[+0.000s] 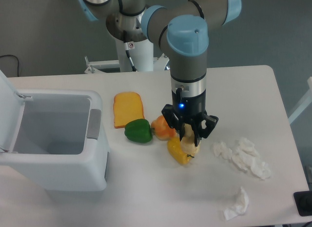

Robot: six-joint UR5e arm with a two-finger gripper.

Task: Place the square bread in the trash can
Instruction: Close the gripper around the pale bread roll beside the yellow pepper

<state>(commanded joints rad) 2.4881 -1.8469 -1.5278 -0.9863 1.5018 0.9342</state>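
Square bread (128,109) — flat on the white desk (146,188), long axis running near-to-far, rounded top pointing away from the camera, just right of the trash can (53,139) and apart from it. Trash can — lid swung up at left, grey panel on its right rim, inside showing only bare white walls. Green pepper (138,131) sits at the bread's near corner; an orange pepper (163,128) beside it. Pincer (189,134) — pointing down over a yellow pepper (179,151), fingers spread around a pale item; grip uncertain. Crumpled tissues (242,156) lie right.
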